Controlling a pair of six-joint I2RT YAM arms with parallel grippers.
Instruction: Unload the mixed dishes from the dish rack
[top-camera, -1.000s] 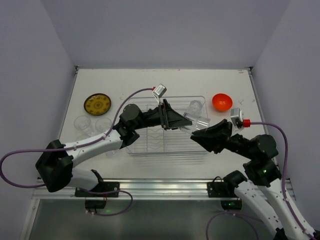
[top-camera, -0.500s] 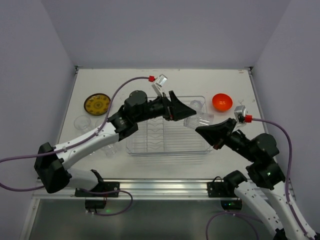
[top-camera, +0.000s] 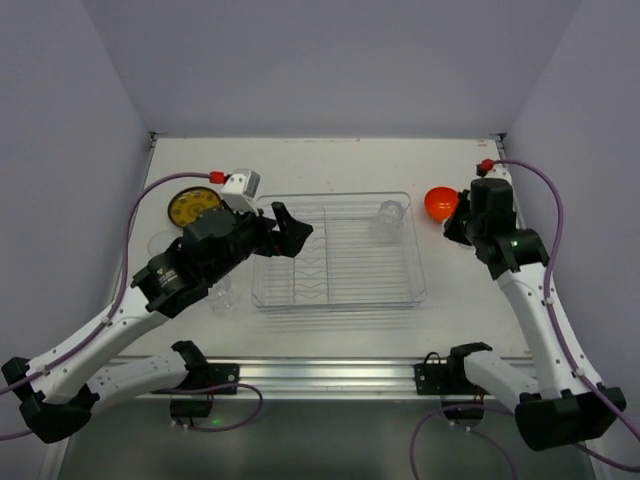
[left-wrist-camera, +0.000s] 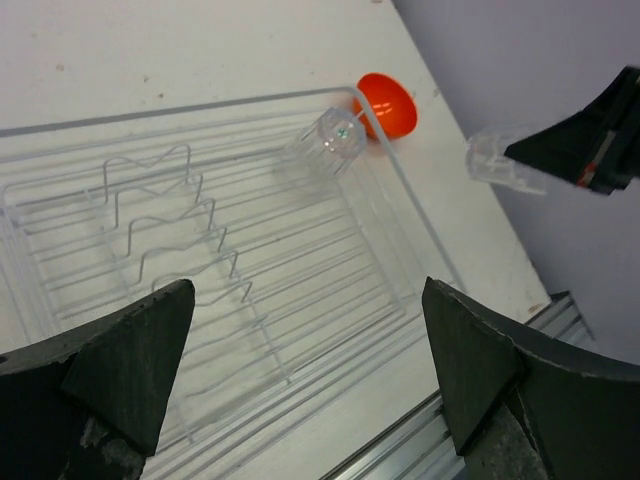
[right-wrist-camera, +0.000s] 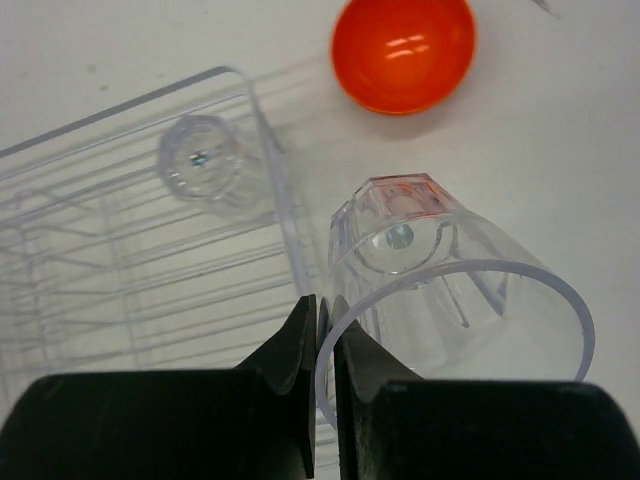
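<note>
Right wrist view: the right pincer (right-wrist-camera: 322, 310) clenches a clear glass cup (right-wrist-camera: 440, 290) by its rim beside the clear plastic dish rack (right-wrist-camera: 120, 112), seemingly bound for the counter (right-wrist-camera: 560, 150) near the orange bowl (right-wrist-camera: 403, 50); the left pincer (left-wrist-camera: 310, 340) gapes empty.

There is one dish rack (top-camera: 340, 297), one orange bowl (top-camera: 441, 203) and one yellow plate (top-camera: 193, 206). I can count four glass cups: one glass cup (top-camera: 390, 218) in the rack, one glass cup (right-wrist-camera: 450, 300) held up in the air, and two more on the table (top-camera: 300, 165) at the left, one cup (top-camera: 163, 244) and another cup (top-camera: 222, 298). There are two robot arms, the left arm (top-camera: 190, 270) and the right arm (top-camera: 520, 270), and the left arm may hide more cups.
</note>
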